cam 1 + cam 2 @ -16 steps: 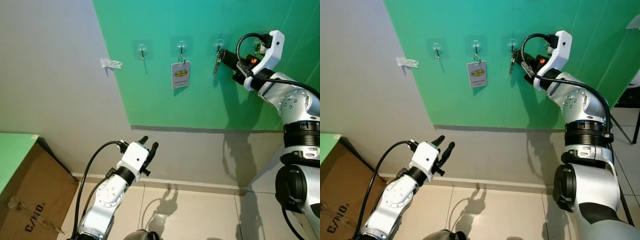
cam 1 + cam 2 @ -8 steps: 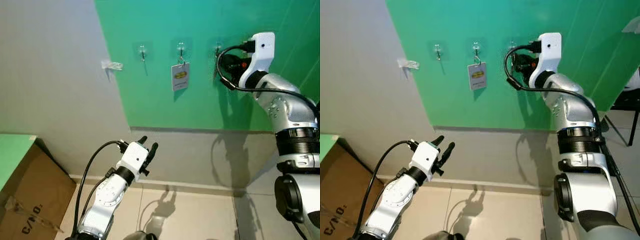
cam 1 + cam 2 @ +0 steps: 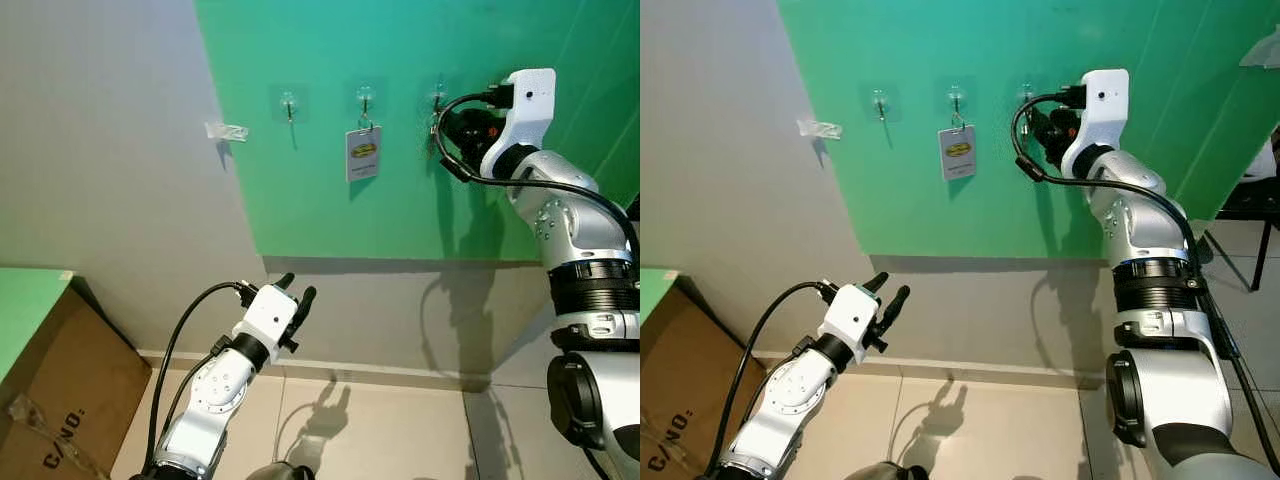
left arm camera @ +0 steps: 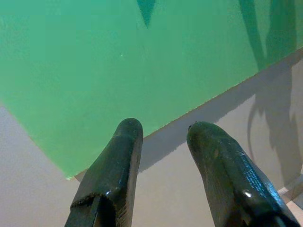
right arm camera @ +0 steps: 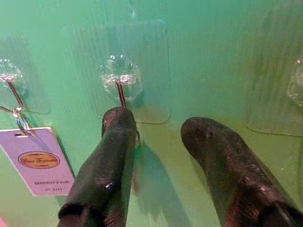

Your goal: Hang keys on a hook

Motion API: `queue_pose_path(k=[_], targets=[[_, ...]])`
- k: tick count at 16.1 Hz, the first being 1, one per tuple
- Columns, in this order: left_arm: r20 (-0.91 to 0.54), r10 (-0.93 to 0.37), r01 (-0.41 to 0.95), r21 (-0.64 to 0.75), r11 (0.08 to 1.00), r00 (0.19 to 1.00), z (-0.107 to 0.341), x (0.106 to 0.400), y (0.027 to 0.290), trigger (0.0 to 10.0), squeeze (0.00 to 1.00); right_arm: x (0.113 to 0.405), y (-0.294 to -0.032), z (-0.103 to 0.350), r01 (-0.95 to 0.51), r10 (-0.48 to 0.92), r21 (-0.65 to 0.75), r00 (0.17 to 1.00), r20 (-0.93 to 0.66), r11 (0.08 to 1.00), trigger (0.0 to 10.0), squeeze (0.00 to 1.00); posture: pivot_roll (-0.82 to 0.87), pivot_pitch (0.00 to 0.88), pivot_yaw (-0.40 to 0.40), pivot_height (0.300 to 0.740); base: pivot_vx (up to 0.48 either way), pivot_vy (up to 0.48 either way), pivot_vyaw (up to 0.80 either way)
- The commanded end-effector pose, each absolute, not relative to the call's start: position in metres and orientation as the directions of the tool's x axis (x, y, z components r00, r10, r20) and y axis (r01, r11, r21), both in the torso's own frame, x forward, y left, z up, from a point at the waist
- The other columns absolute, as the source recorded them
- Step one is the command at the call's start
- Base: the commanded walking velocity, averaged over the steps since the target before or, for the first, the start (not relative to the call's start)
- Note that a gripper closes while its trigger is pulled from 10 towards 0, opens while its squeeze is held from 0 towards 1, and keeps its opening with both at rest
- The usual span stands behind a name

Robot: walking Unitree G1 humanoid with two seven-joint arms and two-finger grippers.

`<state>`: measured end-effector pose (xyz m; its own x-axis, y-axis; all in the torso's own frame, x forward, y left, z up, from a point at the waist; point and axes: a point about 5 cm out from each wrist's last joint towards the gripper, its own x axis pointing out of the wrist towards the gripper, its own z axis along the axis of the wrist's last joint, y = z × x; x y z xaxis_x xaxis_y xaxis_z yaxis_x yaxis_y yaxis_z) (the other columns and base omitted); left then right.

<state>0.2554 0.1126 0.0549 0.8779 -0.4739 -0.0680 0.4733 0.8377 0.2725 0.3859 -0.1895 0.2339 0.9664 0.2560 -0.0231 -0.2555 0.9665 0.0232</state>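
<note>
Up on the green wall panel (image 3: 420, 190), your right gripper (image 5: 158, 125) sits right against the clear adhesive hook with a thin metal wire (image 5: 120, 84). Its two black fingers (image 5: 111, 161) stand apart, with bare green wall showing between them, so the tool is open and grips nothing. One finger covers the lower end of that hook's wire, and a thin ring edge (image 5: 138, 137) peeks out beside that finger just below the hook. You cannot make out the keys themselves; whatever hangs there is hidden behind the finger, apart from a faint dark strip under it.

Beside that hook, on the next clear hook (image 3: 365, 96) along the row, hangs a white rectangular tag with a yellow oval label (image 3: 363, 153). Further along from it is one more clear hook (image 3: 288, 101), bare, and beyond the panel's edge a scrap of clear tape (image 3: 226, 131) sticks to the grey wall.

Well below the hook row, your left gripper (image 3: 296, 288) hangs with its fingers parted, pointing at the wall. A brown cardboard box (image 3: 60, 400) sits on the floor to the left of it.
</note>
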Motion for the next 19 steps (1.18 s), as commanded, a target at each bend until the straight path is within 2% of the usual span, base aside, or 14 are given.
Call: queue_pose_path(k=[1,9,14,17,18,19], targets=[[-0.072,-0.460,0.460,0.283,0.842,0.885,0.0551,0.2578,0.1157,10.0,0.00,0.3845,-0.1950,0.2135,-0.222,0.224,0.033,0.969,-0.106,0.975,10.0,1.00,-0.22,0.020,0.095,0.740,0.000,0.000,0.00],[-0.074,-0.458,0.459,0.292,0.839,0.886,0.0557,0.2584,0.1155,10.0,0.00,0.3852,-0.1905,0.2125,-0.243,0.246,0.040,0.963,-0.110,0.969,10.0,1.00,-0.22,0.025,0.089,0.740,0.000,0.000,0.00],[-0.087,-0.457,0.462,0.296,0.836,0.885,0.0541,0.2589,0.1158,10.0,0.00,0.3835,-0.1910,0.2112,-0.244,0.243,0.002,0.963,-0.117,0.970,10.0,1.00,-0.22,0.024,0.088,0.740,0.000,0.000,0.00],[-0.123,-0.439,0.456,0.275,0.846,0.890,0.0501,0.2613,0.1179,10.0,0.00,0.3814,-0.1967,0.2094,-0.191,0.183,-0.073,0.977,-0.108,0.979,10.0,1.00,-0.23,0.018,0.094,0.740,0.000,0.000,0.00],[-0.126,-0.433,0.451,0.272,0.850,0.893,0.0505,0.2631,0.1187,10.0,0.00,0.3812,-0.1973,0.2105,-0.176,0.168,-0.097,0.982,-0.085,0.980,10.0,0.00,-0.23,0.016,0.093,0.740,0.000,0.000,0.00],[-0.129,-0.430,0.449,0.281,0.848,0.894,0.0509,0.2647,0.1202,10.0,0.00,0.3810,-0.1958,0.2112,-0.169,0.161,-0.112,0.984,-0.072,0.979,10.0,0.00,-0.23,0.011,0.095,0.740,0.000,0.000,0.00]])
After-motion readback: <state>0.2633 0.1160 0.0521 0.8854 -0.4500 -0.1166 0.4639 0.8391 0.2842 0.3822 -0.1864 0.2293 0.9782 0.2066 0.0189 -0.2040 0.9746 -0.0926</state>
